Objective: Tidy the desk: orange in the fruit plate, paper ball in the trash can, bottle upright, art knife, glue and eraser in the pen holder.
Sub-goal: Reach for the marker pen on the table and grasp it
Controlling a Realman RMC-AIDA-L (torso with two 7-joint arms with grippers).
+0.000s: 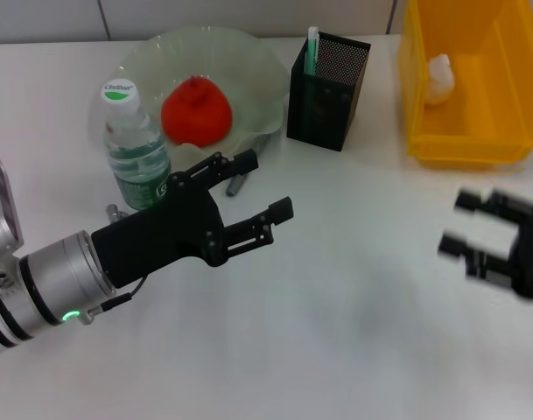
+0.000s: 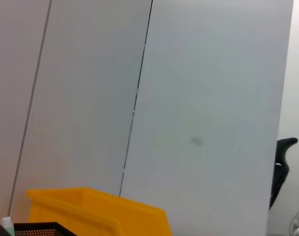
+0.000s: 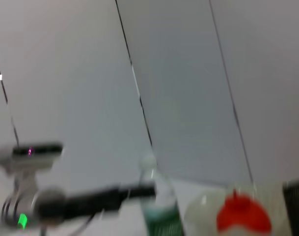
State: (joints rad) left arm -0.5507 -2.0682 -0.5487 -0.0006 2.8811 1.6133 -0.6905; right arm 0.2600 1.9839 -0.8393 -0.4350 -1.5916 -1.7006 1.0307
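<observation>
Head view: one fruit plate [image 1: 257, 66] sits at about eleven o'clock on the white bench [image 1: 354, 289] and holds one orange [image 1: 196, 109]. Just beside it, toward twelve o'clock, one pen holder [image 1: 327, 92] carries a green-and-white stick [image 1: 312, 48] upright at its near-left corner; what else lies inside cannot be made out. One trash can [image 1: 463, 144] stands at one o'clock with a single white paper ball [image 1: 439, 79] in it. One bottle [image 1: 136, 149] stands upright at the plate's nine-o'clock edge, capped. The left pincer [image 1: 270, 188] hovers at the middle of the bench, fingers apart and holding nothing, with the bottle just beside its wrist at ten o'clock and a small dark object [image 1: 238, 185] partly hidden under its upper finger near the plate's rim. The right pincer [image 1: 463, 226] hangs at four o'clock, blurred, fingers apart, well apart from the trash can. Left wrist view: the yellow trash can [image 2: 97, 209] and the mesh top of the pen holder [image 2: 39, 229] show low against a pale wall. Right wrist view: blurred; the bottle [image 3: 159, 201], the orange [image 3: 242, 216] in the plate [image 3: 201, 216] and the left arm [image 3: 85, 201] appear.
</observation>
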